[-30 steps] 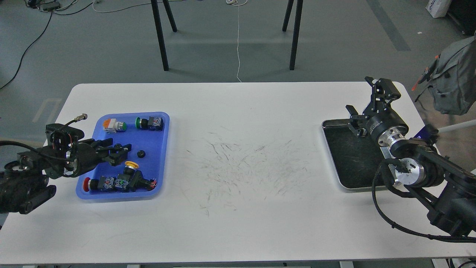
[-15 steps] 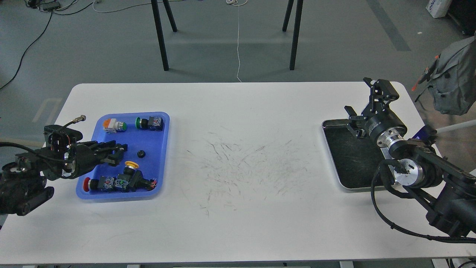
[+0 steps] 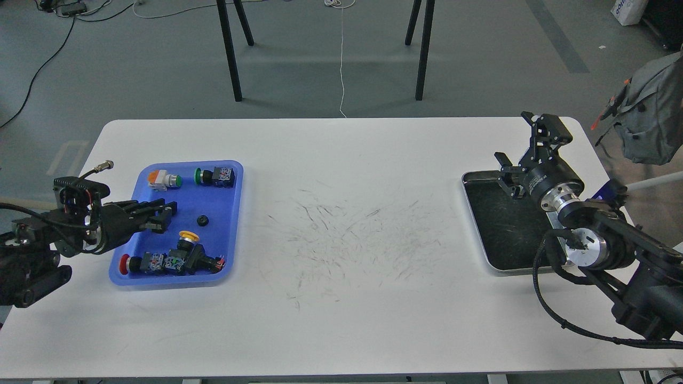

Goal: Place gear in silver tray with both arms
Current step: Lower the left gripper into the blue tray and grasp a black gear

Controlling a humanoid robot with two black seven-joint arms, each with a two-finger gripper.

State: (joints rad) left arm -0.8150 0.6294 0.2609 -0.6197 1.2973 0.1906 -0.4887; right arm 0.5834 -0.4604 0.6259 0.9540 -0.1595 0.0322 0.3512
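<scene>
Crowding the gear (image 3: 202, 220): push-button switches (image 3: 172, 260) in blue tray (image 3: 235, 213); left arm's fingers mostly closed, right arm's spread, empty.

Light was bright and even; the white desk (image 3: 341, 298) showed only soft shadows, no glare, and focus stayed sharp throughout.

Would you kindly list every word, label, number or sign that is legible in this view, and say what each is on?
No text can be read in full.
White bag on the floor, top right: dark blue letters, cut off by the picture's edge and too small to read.
Right end effector: a small white marking on its black body, too small to read.
Push-button switches in the blue tray: coloured patches only, no legible labels.
</scene>
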